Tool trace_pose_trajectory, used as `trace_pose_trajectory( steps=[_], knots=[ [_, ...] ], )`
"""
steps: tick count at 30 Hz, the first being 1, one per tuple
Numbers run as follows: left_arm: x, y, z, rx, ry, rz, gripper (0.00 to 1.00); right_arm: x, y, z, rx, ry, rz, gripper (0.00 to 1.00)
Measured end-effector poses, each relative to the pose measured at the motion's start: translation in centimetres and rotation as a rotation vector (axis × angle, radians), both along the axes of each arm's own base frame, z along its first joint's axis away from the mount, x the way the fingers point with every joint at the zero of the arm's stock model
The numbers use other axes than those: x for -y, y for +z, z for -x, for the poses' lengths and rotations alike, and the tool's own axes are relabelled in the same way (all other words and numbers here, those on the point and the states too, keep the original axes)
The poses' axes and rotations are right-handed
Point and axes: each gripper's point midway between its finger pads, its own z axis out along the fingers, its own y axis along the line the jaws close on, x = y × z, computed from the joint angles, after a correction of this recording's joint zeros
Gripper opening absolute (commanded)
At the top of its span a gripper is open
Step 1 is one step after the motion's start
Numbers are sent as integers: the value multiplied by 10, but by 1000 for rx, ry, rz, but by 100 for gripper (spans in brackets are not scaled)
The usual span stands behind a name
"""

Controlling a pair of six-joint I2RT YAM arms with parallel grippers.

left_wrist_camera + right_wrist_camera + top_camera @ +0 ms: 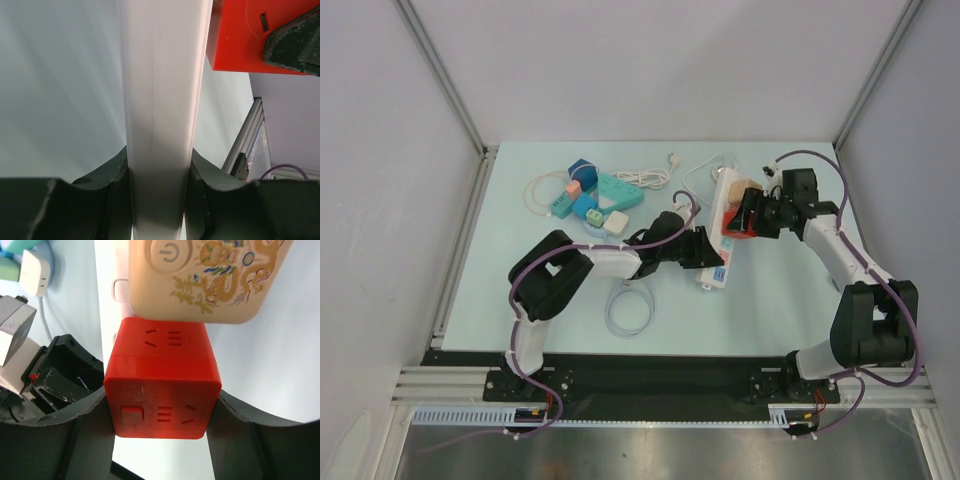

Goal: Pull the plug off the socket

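Observation:
The socket is a long white power strip [717, 273] held up off the pale table, with my left gripper [712, 252] shut across its near end. In the left wrist view the strip [160, 90] fills the gap and both pads [112, 172] press its sides. The plug is a red cube adapter [739, 233] sitting against the strip's top face. My right gripper [162, 412] is shut on the red cube [162, 375], one finger on each side. A corner of the red cube [240, 35] shows in the left wrist view.
A beige printed adapter [210, 275] sits on the strip just beyond the red cube. A teal power strip [605, 195], a blue cube [583, 171], a white charger [34, 272] and loose white cables [640, 178] lie at the back left. A cable coil [629, 309] lies near the front.

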Motion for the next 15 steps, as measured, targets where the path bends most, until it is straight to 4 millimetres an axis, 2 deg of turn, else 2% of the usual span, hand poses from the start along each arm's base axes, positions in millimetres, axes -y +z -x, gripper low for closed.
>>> trace_pose_trajectory(
  steps=[7, 15],
  knots=[
    [2, 5, 6, 9, -29, 38, 0, 7, 7, 6, 14, 102, -89, 0],
    [0, 5, 9, -23, -26, 58, 0, 8, 1, 8, -30, 41, -95, 0]
  ],
)
